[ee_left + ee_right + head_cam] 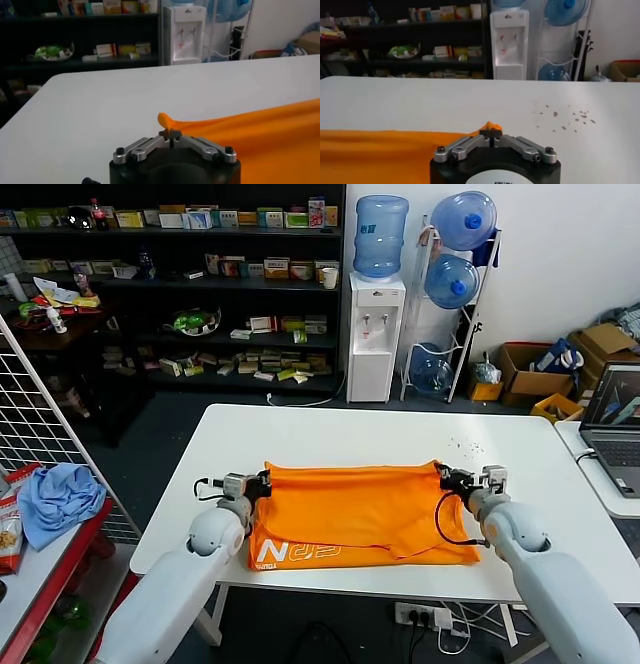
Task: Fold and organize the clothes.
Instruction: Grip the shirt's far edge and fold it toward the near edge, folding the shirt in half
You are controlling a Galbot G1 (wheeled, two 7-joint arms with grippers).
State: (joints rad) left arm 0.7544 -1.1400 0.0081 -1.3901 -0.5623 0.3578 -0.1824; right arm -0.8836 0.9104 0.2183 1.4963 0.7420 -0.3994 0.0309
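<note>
Orange T-shirt [365, 509] lies mid-table [330, 434] toward the near edge. Left gripper [170, 134] and right gripper [491, 132] each pinch a far corner. Only the head view shows white lettering [295, 553].

White printed lettering runs along the near folded edge of the bright orange thin-fabric T-shirt [365, 509] spread on the white surface [300, 434]. From here it shows upside down or mirrored, with large shapes that look like "N" and perhaps "EP", and I cannot make out a whole word. The boxes on the dark shelves [180, 284] behind carry print too small to read.
</note>
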